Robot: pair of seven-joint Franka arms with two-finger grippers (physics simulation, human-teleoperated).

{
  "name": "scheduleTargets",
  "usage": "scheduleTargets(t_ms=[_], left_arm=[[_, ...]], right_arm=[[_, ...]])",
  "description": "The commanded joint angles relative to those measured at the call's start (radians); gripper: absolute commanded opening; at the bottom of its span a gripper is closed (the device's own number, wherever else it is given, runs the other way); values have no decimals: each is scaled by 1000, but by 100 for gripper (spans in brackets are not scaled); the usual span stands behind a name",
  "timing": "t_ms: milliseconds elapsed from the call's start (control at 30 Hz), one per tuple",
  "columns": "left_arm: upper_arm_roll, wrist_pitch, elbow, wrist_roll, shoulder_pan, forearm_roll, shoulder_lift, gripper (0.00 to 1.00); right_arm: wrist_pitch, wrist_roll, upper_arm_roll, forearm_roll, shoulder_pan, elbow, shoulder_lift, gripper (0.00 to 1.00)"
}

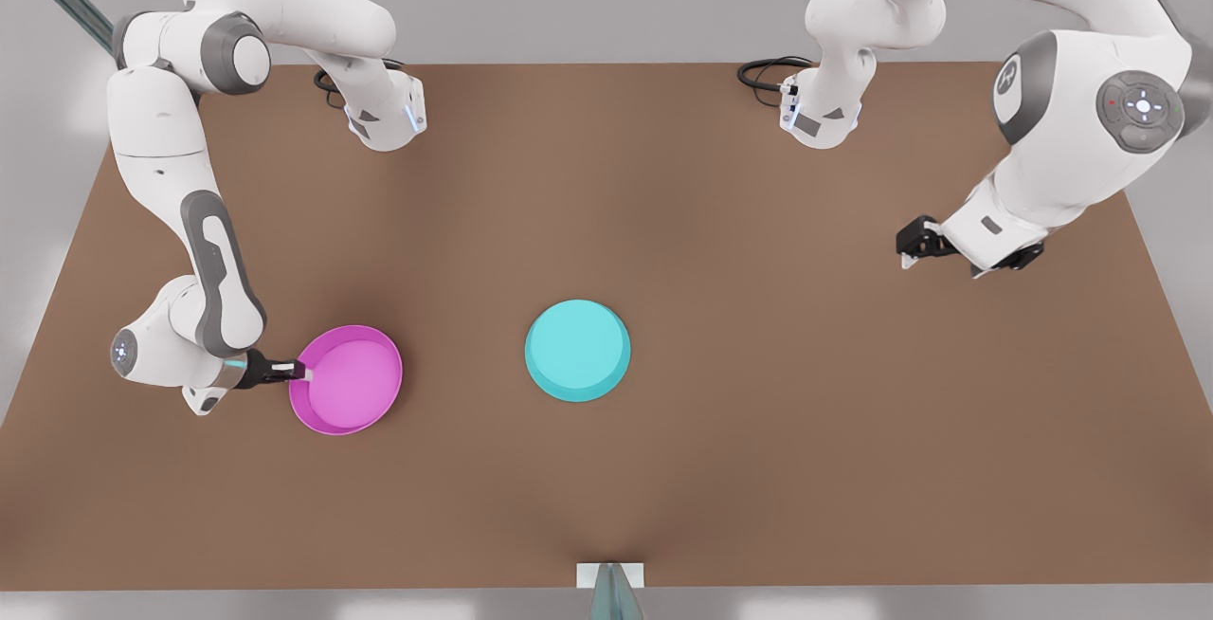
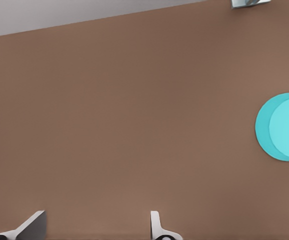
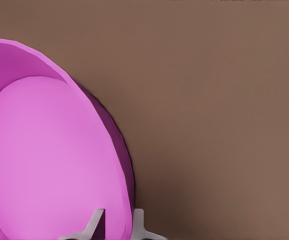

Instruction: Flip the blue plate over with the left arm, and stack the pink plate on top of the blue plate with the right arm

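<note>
The right gripper [image 1: 305, 372] has its jaws pinched on the rim of the pink plate [image 1: 349, 379], at the plate's 9 o'clock in the front view; the dish looks tilted. The blue plate [image 1: 577, 350] lies base-up at mid-worktop [image 1: 758, 449], well apart toward 3 o'clock. The left gripper [image 1: 908, 248] waits, jaws spread and empty, over bare surface. To stack well, carry the pink plate level, centre it over the blue base, lower until the rims seat, and only then release.

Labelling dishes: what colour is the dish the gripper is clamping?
Magenta-pink plate, clearest in the right wrist view.
</note>
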Motion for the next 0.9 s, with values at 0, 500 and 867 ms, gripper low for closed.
scheduleTargets(t_ms=[0, 500, 867], left_arm=[[0, 0, 0, 0, 0, -1, 0, 100], [-5, 2, 0, 1, 0, -10, 3, 100], [-6, 8, 0, 3, 0, -10, 7, 100]], right_arm=[[2, -1, 0, -1, 0, 2, 4, 35], [6, -3, 2, -3, 2, 8, 16, 21], [-264, 109, 11, 12, 89, 146, -47, 21]])
